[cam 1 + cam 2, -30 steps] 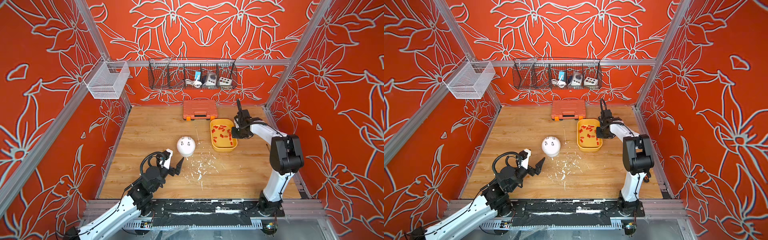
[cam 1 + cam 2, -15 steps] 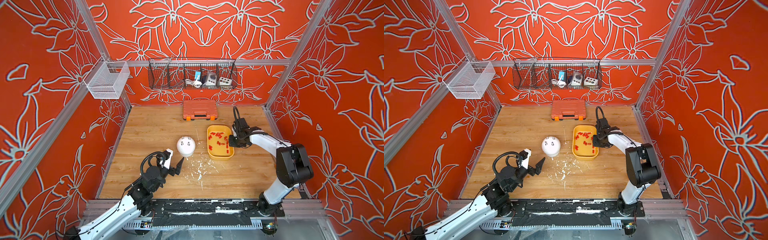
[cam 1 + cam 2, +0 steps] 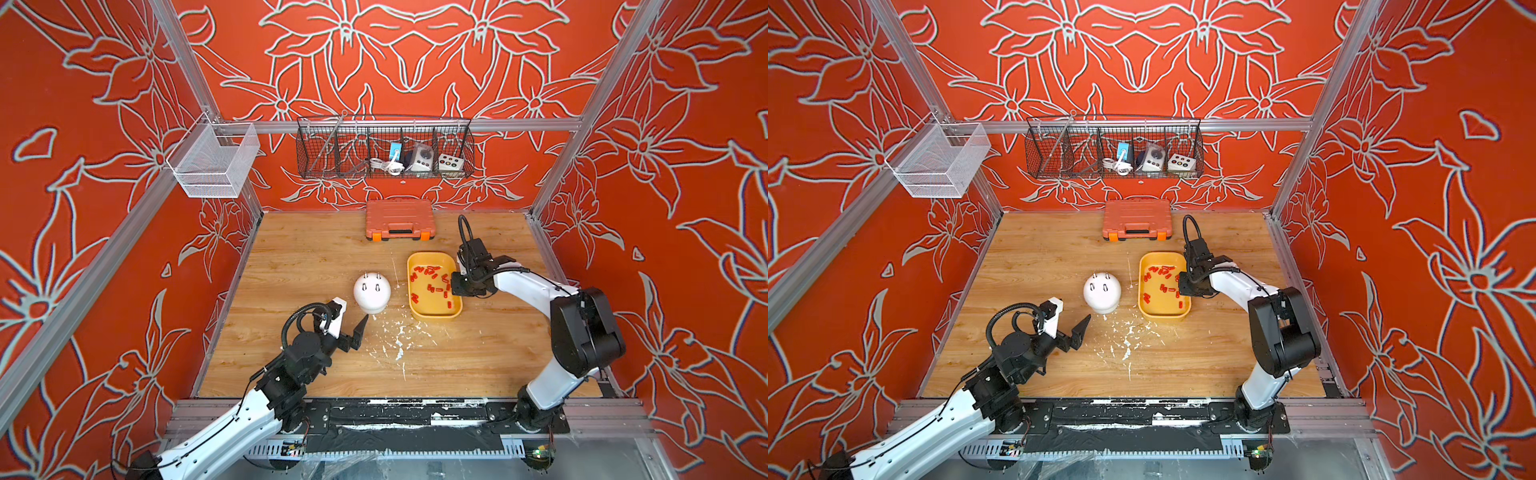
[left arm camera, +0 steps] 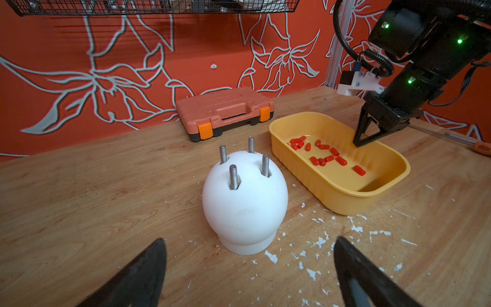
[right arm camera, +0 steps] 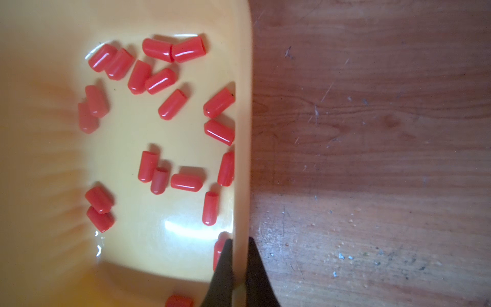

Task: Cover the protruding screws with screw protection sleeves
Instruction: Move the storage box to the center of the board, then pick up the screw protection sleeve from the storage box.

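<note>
A white dome [image 3: 372, 297] [image 3: 1101, 297] [image 4: 244, 204] stands mid-table, and several grey protruding screws [image 4: 233, 176] rise from its top. Right of it a yellow tray [image 3: 434, 318] [image 3: 1163, 316] [image 4: 342, 196] holds several red screw protection sleeves [image 3: 432, 282] [image 3: 1163, 282] [image 4: 322, 154] [image 5: 159, 106]. My right gripper [image 3: 456, 280] [image 3: 1181, 282] [image 4: 358, 142] [image 5: 240, 244] is shut on the tray's right rim [image 5: 243, 133], one finger inside and one outside. My left gripper [image 3: 351, 320] [image 3: 1071, 322] [image 4: 249, 239] stands open and empty just in front of the dome, clear of it.
An orange tool case [image 3: 399, 218] [image 4: 225, 114] lies at the back. A black wire basket [image 3: 384, 149] and a white mesh basket [image 3: 214, 162] hang on the walls. White flakes [image 3: 399, 336] litter the wood in front. An orange-handled screwdriver [image 4: 482, 147] lies to the right of the tray.
The right gripper has dragged the yellow tray toward the front and slightly left, closer to the dome. The left arm has not moved.
</note>
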Robot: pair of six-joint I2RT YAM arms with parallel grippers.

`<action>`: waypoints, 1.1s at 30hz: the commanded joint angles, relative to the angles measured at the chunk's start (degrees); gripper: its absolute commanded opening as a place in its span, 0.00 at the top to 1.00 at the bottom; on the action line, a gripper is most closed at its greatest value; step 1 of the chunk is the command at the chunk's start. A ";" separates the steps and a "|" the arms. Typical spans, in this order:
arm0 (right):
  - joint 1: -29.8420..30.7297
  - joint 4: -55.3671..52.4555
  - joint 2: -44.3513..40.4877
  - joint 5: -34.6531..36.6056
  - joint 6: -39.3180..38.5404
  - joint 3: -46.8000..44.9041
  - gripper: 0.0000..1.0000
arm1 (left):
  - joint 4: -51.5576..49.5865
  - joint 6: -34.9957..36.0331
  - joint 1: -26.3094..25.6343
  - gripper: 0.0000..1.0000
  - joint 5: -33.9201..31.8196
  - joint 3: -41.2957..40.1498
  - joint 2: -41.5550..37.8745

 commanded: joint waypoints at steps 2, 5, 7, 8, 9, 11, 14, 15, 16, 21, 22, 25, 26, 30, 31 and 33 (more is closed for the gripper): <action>0.66 -1.09 0.78 1.70 1.04 1.24 0.87 | 2.06 0.88 -0.20 0.05 -0.48 -0.17 -0.30; 0.68 -2.26 -0.81 2.46 0.70 2.04 0.72 | 2.07 0.97 -0.20 0.05 -0.44 -0.17 -0.39; 0.68 -3.32 -1.94 3.33 0.07 3.08 0.61 | 2.09 1.06 -0.20 0.05 -0.50 -0.17 -0.48; 0.61 -3.88 -2.47 3.82 -0.30 3.66 0.58 | 2.09 1.12 -0.19 0.05 -0.44 -0.19 -0.48; 0.68 -4.65 -3.00 4.67 -0.64 4.37 0.57 | 2.08 1.14 -0.20 0.05 -0.53 -0.13 -0.52; 0.67 -6.51 -4.02 6.14 -1.53 6.24 0.56 | 1.90 1.21 -0.20 0.05 -0.57 -0.08 -0.65; 1.18 -7.07 -5.88 4.87 -3.36 7.64 0.57 | 1.74 1.31 -0.20 0.05 -0.32 -0.01 -0.62; 1.65 -6.63 -6.30 3.70 -3.76 7.82 0.59 | 1.57 1.32 -0.20 0.05 -0.16 0.08 -0.57; 2.41 -6.46 -6.28 2.39 -3.72 8.42 0.61 | 1.56 1.32 -0.20 0.05 -0.07 0.12 -0.32; 5.46 -8.48 -0.48 1.31 -2.83 13.62 0.68 | 2.05 1.23 -0.20 0.05 0.30 0.61 1.40; 5.84 -9.28 1.33 0.82 -2.92 15.12 0.68 | 2.06 1.25 -0.20 0.05 0.37 0.71 1.79; 6.94 -10.73 6.03 0.68 -3.10 18.82 0.69 | 2.04 1.34 -0.20 0.05 0.65 0.93 2.23; 7.10 -11.39 7.63 0.67 -3.00 19.97 0.69 | 2.08 1.32 -0.13 0.05 0.65 0.97 2.21; 7.27 -12.97 12.61 0.54 -3.08 23.38 0.70 | 1.81 1.32 -0.22 0.05 0.53 0.88 1.76; 7.24 -13.30 13.72 0.53 -3.09 24.08 0.69 | 1.75 1.27 -0.20 0.05 0.49 0.88 1.64; 7.23 -14.07 15.79 0.39 -3.00 25.22 0.69 | 1.74 1.32 -0.15 0.05 0.48 0.88 1.47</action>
